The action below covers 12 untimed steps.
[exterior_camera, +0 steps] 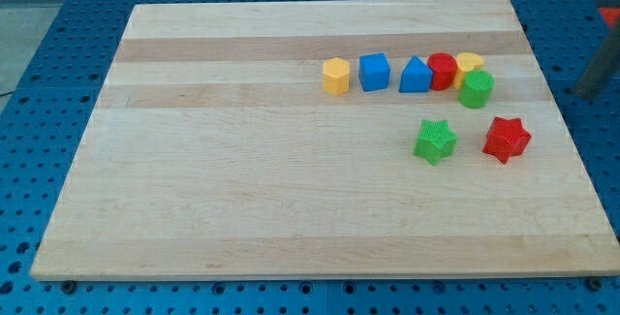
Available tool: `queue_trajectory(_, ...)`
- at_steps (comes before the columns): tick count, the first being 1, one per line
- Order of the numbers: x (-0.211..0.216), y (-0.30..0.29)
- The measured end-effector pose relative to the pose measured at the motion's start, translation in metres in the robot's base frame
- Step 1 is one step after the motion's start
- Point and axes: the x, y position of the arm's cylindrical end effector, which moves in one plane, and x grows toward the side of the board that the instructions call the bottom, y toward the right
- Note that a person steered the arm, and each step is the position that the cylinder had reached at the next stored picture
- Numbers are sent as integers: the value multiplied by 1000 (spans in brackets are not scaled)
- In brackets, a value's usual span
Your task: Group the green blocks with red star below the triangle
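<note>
Green star [435, 141] sits below the triangle [415, 76] and slightly toward the view's right, with the red star [507, 139] farther right at about the same level, the two stars near each other but apart. The other green block [476, 89], rounded in shape, lies just right of the triangle and a little lower, touching or nearly touching the red cylinder [443, 69] and the yellow block [470, 61] behind it. A blue cube [374, 71] and a yellow hexagon [335, 76] stand left of the triangle on the tabletop [242, 160]. My tip shows, though blurred; the dark blur [599, 68] far right of the triangle is the rod. There is no gripper, so nothing opens or closes. To do this step well, I judge the red star should be nudged left toward the green star, and the rounded green block eased down from the row without dragging the cylinder. No containers are visible.
</note>
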Motion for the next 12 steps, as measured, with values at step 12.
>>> queue_trajectory(12,47,-165)
